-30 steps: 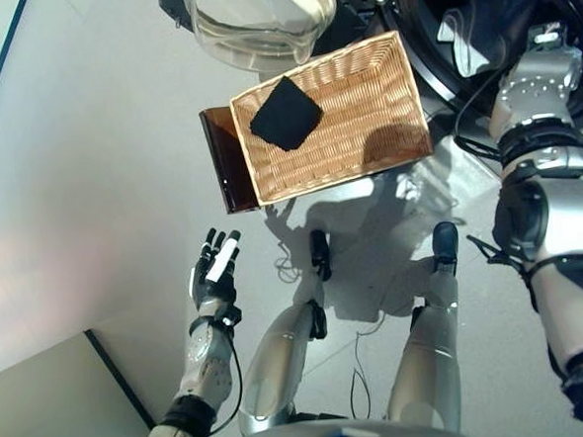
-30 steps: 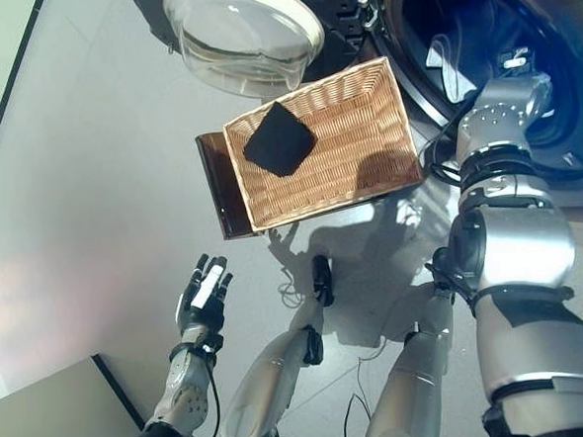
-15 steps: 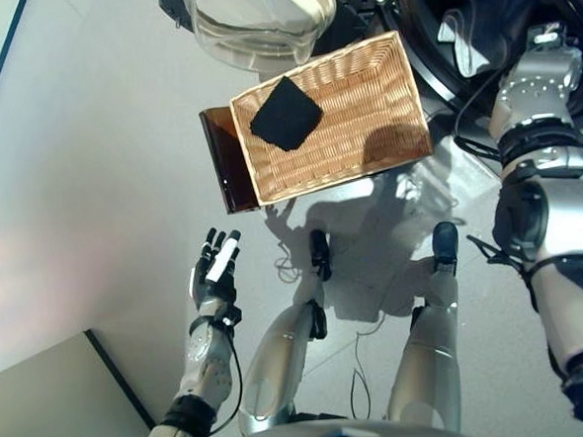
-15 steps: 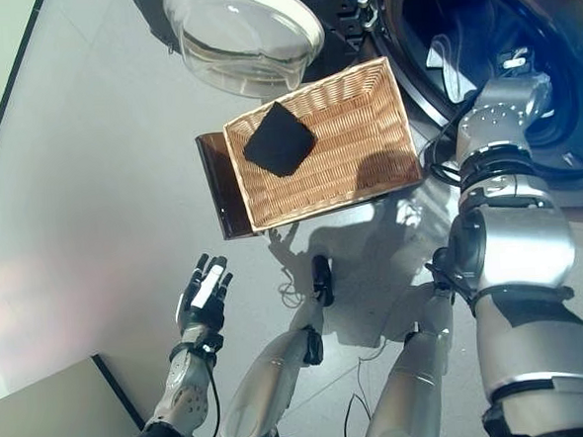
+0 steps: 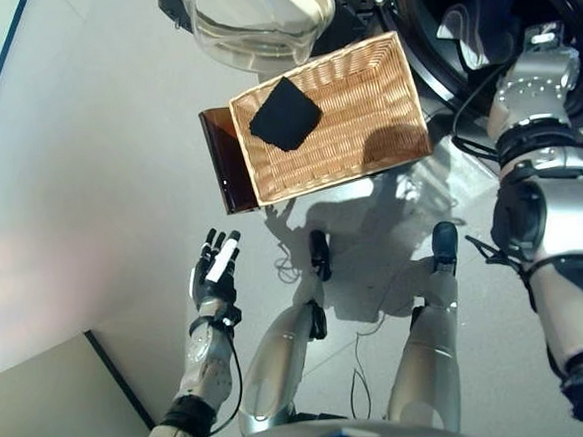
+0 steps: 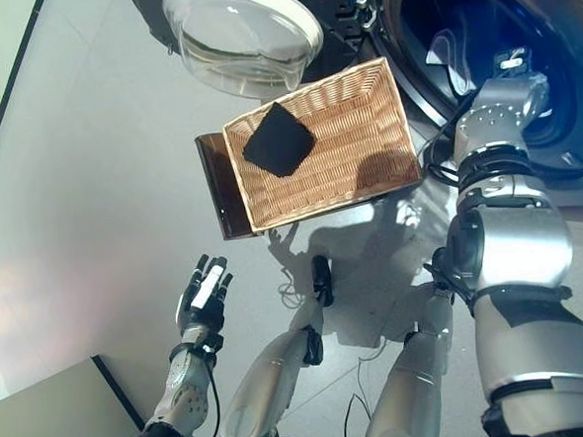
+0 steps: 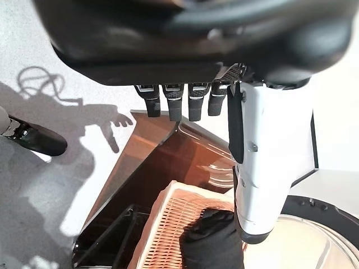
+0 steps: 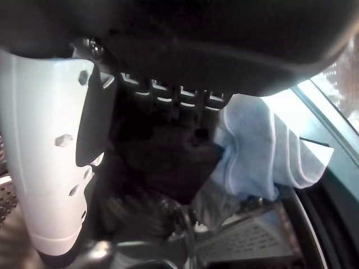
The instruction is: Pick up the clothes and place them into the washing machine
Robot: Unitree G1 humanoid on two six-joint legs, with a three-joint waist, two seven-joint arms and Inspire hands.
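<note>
inside the washing machine (image 6: 478, 29) drum, right hand (image 8: 61, 162) over light blue cloth (image 8: 263, 145)

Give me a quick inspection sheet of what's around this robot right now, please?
Surface: pale grey floor; no table.
Job's things: black cloth lies in the wicker basket; a light blue garment and dark clothes sit inside the washing machine.
Clutter: brown stand under the basket.
Hands: left hand open, held over the floor, holding nothing; right hand reaches into the machine's drum, fingers open.
Cables: nothing seen apart from the robot's own.
Surroundings: the machine's glass door stands open beyond the basket; pale panel at lower left.
</note>
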